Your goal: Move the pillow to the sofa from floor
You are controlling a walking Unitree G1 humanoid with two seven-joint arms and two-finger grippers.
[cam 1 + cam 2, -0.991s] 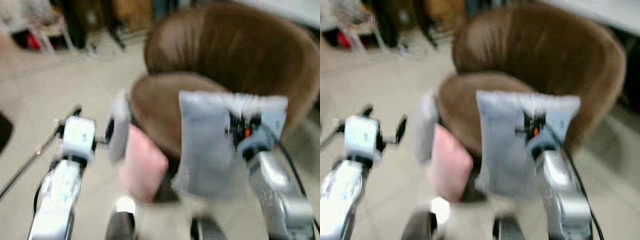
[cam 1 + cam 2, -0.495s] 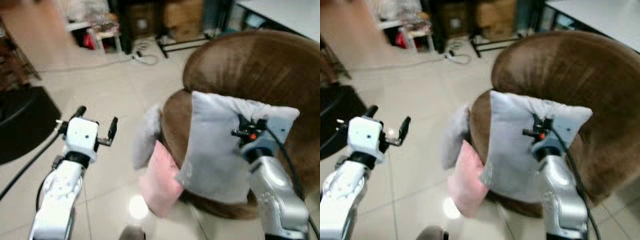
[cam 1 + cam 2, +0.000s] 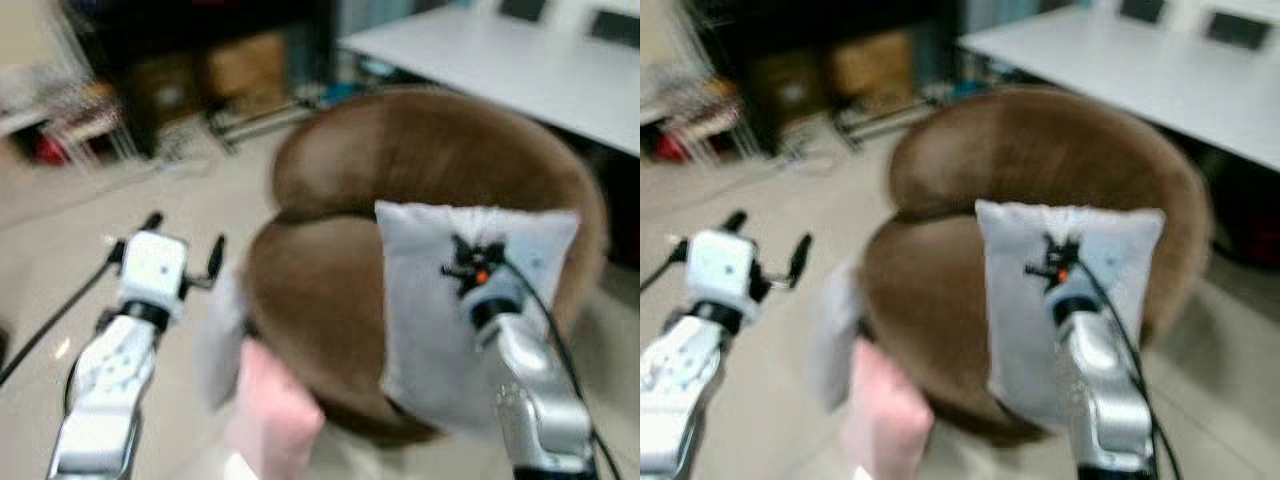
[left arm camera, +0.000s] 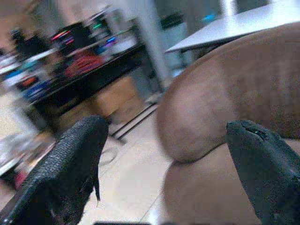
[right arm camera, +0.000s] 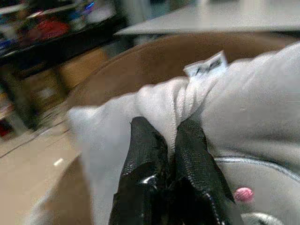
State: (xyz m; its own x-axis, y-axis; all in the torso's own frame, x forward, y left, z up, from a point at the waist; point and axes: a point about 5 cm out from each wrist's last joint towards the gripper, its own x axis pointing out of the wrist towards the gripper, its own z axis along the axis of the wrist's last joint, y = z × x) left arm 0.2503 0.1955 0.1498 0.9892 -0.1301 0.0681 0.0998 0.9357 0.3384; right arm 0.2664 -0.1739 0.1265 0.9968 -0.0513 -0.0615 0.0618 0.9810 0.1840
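Observation:
A light grey pillow point(image 3: 440, 300) hangs in the air over the front right of a round brown sofa chair point(image 3: 400, 170). My right gripper point(image 3: 470, 262) is shut on its top edge; in the right wrist view the black fingers point(image 5: 150, 154) pinch a fold of grey cloth point(image 5: 164, 101). My left gripper point(image 3: 180, 250) is open and holds nothing, raised to the left of the chair. In the left wrist view its fingertips point(image 4: 77, 154) stand wide apart with the chair point(image 4: 225, 103) ahead.
A pink pillow point(image 3: 272, 420) and another grey pillow point(image 3: 222, 345) lean on the chair's front left, on the tiled floor point(image 3: 60, 290). A white table point(image 3: 520, 65) stands behind the chair. Dark shelves and boxes point(image 3: 230, 65) line the far wall.
The view has swung and shifted, so the chair now sits more centred with the table behind. My right gripper still holds the grey pillow up over the seat.

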